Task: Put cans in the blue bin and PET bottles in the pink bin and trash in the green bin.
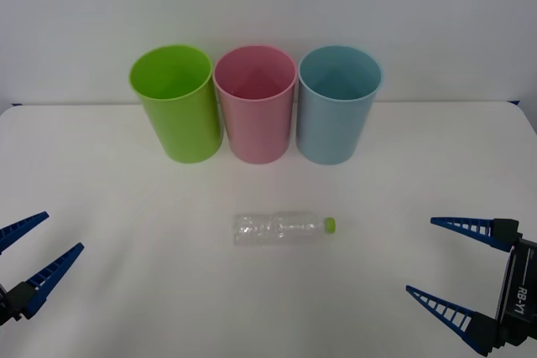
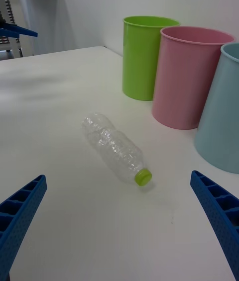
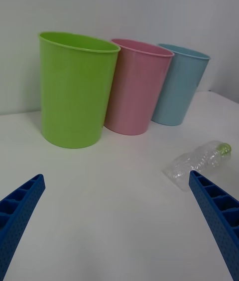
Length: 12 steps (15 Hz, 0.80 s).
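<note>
1. Three bins stand upright in a row at the back of the white counter (image 1: 126, 207): green bin (image 1: 174, 105) on the robot's left, pink bin (image 1: 255, 105) in the middle, blue bin (image 1: 338, 105) on the right. Neighbours touch or nearly touch at the rims.
2. PET bottle (image 1: 281, 228) lies on its side on the counter, in front of the pink bin and well apart from the row. Lime-green cap (image 1: 330, 225) points to the robot's right. Clear, crinkled, no label.
3. Left hand (image 1: 23, 249) hovers well above the near left edge of the counter, fingers spread wide, holding nothing.
4. Right hand (image 1: 457, 266) hovers well above the near right edge, fingers spread wide, holding nothing.
5. Both hands are well apart from the bottle, which lies between them.
</note>
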Motion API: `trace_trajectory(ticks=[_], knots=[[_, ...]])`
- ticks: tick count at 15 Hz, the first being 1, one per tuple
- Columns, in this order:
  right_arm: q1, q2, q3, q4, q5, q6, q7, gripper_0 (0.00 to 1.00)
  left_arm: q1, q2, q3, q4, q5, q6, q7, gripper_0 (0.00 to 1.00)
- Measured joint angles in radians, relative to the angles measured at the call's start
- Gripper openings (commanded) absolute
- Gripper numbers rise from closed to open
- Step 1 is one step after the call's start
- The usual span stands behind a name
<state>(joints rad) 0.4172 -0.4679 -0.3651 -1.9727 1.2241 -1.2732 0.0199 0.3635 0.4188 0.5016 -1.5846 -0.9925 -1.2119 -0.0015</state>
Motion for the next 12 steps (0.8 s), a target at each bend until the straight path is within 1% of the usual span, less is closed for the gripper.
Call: trace_trajectory(ticks=[12], knots=[[0.000, 0.000, 0.000, 0.000, 0.000, 0.000, 0.000, 1.00, 0.000, 0.000, 0.000, 0.000, 0.000, 0.000, 0.000, 1.00]])
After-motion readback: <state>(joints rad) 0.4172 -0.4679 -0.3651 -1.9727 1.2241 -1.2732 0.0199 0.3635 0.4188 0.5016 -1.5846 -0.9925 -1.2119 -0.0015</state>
